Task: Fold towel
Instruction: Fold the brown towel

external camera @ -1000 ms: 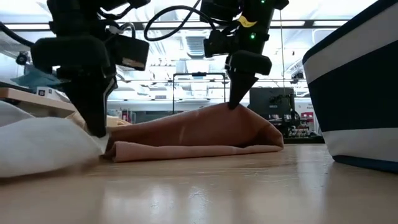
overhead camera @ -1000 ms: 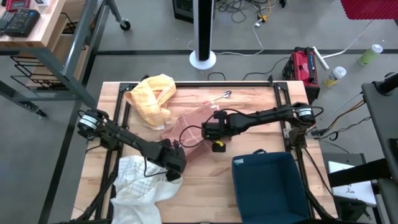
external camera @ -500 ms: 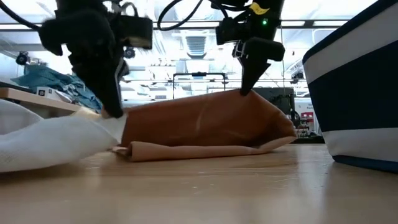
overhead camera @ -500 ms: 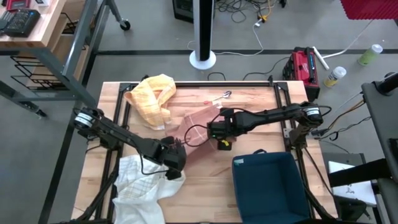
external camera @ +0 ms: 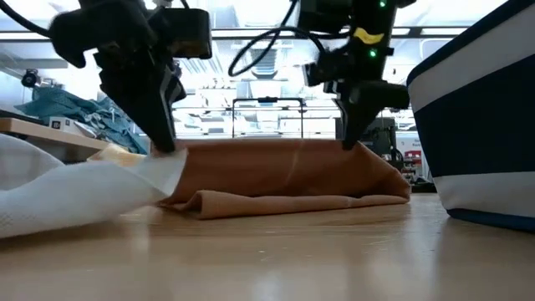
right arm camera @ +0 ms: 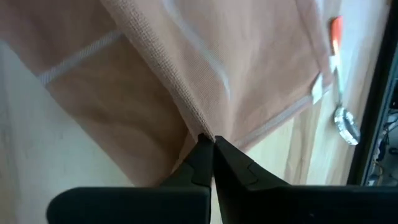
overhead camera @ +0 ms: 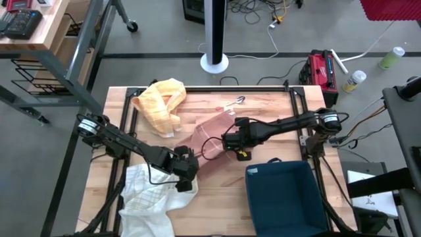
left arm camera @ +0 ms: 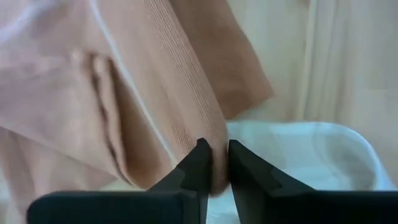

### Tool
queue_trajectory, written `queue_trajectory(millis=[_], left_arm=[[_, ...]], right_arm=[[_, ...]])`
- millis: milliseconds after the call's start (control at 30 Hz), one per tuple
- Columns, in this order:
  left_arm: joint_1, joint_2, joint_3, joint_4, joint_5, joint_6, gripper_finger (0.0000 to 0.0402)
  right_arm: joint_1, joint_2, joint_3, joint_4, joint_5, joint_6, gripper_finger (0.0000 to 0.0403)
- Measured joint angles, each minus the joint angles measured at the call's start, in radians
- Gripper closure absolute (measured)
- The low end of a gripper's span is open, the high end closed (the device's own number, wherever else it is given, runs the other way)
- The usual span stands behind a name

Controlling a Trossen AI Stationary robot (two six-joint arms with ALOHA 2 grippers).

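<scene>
Both grippers have carried the tan towel point(overhead camera: 209, 135) toward the blue bin point(overhead camera: 284, 197).

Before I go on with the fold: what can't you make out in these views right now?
- Left gripper: whether it grips the towel; left wrist view, cloth fills the slight gap.
- Towel's far edge: low view, raised fold hides it.
- Bin: contents, high view, too dark; cut off in low view.
- Spoon: right wrist view, blurred.
</scene>
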Motion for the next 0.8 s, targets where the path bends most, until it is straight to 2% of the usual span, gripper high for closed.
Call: queue_trajectory(millis=[167,300,367,533,667,800], left_arm=[[-0.003,0.0,-0.007,-0.01,0.131,-0.015,0.0342],[-0.002,0.0,-0.012,0.014,0.143,-0.018,0.035],[-0.002,0.0,-0.013,0.098,0.142,0.009,0.0358],[-0.001,0.0,-0.014,0.333,0.066,0.129,0.0378],[0.003,0.002,-0.015,0.343,-0.038,0.165,0.0386],[0.014,0.002,-0.043,0.348,-0.055,0.162,0.0391]], right_arm=[[0.0,0.0,-0.033,-0.013,0.007,-0.008,0.0403],[0.002,0.0,-0.051,-0.012,0.002,-0.013,0.0403],[0.002,0.0,-0.057,-0.007,0.002,-0.013,0.0403],[0.001,-0.005,-0.061,-0.006,0.005,0.02,0.0403],[0.006,-0.023,-0.061,-0.008,0.001,0.027,0.0403],[0.007,-0.023,-0.065,-0.019,-0.062,0.027,0.0399]])
